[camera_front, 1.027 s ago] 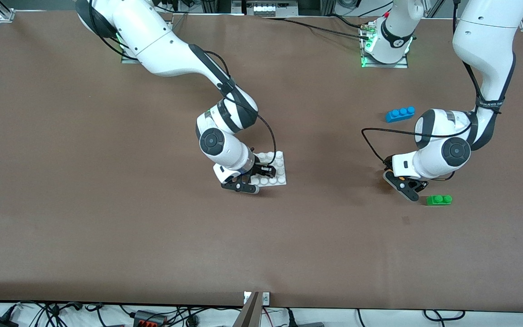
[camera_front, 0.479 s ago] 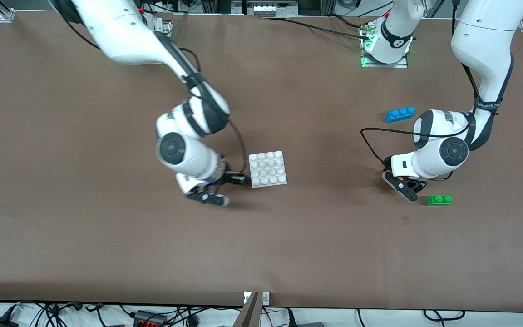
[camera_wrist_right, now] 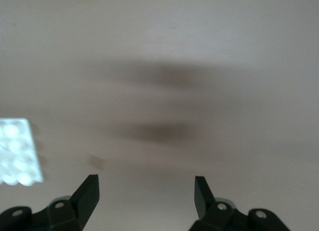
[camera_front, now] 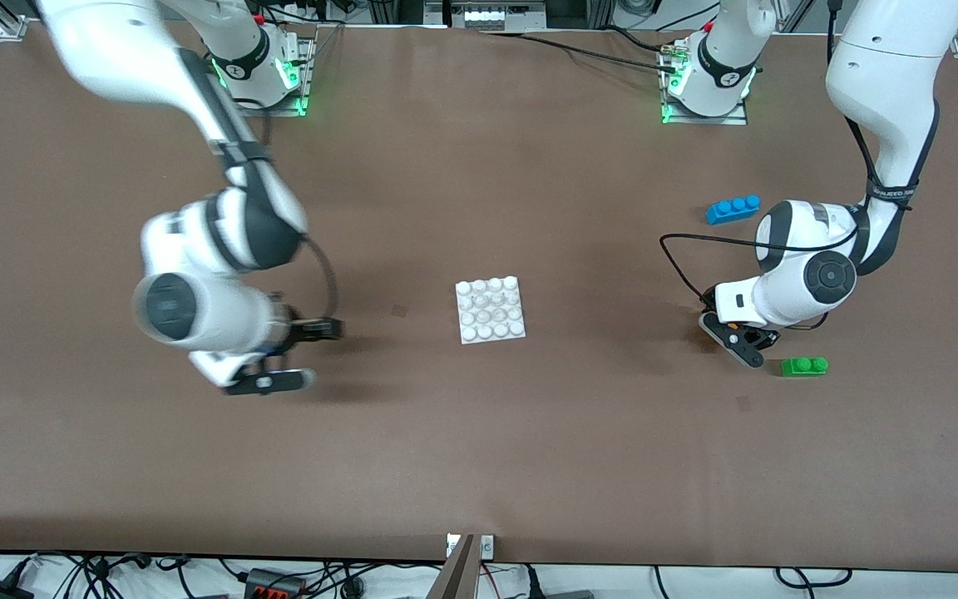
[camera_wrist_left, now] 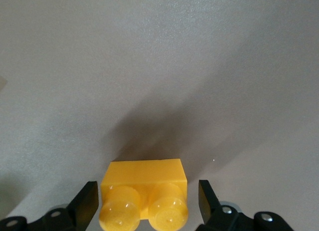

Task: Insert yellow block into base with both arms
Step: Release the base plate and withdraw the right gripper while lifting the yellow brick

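The left gripper (camera_wrist_left: 144, 203) is set around the block (camera_wrist_left: 144, 188) near the green brick (camera_front: 804, 366), jaws not quite touching; centred, even closing is advised. The right gripper (camera_front: 286, 353), open and empty, hangs well apart from the base (camera_front: 491, 310).

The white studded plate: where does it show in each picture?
Front view: the base lies flat at mid-table.
Left wrist view: not in it.
Right wrist view: the base sits at the picture's edge, partly cut off.
Shared landmark: the brown table.
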Robot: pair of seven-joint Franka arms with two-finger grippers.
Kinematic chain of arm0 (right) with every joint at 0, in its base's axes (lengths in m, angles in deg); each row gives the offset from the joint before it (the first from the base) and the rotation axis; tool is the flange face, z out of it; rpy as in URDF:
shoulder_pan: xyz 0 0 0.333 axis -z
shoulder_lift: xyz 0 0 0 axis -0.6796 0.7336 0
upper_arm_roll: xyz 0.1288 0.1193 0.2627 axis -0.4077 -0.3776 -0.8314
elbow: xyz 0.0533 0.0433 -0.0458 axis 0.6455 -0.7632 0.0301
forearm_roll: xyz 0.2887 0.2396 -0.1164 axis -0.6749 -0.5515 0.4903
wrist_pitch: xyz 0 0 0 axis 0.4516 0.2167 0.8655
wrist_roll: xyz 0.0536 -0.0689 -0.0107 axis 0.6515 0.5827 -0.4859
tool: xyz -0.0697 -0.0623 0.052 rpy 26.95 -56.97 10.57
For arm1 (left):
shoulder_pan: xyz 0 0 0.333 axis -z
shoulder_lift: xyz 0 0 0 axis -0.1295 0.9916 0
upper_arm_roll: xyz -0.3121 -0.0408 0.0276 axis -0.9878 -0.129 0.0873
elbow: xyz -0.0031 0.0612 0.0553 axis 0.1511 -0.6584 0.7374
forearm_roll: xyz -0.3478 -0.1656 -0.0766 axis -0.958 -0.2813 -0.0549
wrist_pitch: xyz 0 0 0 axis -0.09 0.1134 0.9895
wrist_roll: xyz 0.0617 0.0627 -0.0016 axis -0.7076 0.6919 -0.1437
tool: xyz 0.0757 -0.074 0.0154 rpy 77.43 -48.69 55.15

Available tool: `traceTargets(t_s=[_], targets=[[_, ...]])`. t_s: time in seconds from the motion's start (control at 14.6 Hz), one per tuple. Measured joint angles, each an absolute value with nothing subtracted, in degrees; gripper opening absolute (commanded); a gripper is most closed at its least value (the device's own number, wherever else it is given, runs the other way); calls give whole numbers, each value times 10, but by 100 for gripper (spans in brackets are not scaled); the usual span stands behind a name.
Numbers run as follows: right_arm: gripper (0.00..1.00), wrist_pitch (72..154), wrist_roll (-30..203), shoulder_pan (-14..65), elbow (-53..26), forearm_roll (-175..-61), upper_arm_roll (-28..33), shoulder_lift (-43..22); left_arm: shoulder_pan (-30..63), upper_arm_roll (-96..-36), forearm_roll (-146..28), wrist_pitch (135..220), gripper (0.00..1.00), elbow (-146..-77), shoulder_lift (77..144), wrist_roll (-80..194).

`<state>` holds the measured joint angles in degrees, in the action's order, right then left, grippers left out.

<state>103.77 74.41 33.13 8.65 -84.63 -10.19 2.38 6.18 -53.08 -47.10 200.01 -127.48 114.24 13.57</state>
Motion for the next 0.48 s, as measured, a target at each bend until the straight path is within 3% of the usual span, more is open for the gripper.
traceTargets(t_s=[0.27,0.48], targets=[[84,946,822,390,89,-805,-101,-45,62,-531,-471,2001,64,-1275,1142,136],[83,887,826,393,82,-793,-102,-113,62,-535,-471,2001,61,-1274,1141,136]])
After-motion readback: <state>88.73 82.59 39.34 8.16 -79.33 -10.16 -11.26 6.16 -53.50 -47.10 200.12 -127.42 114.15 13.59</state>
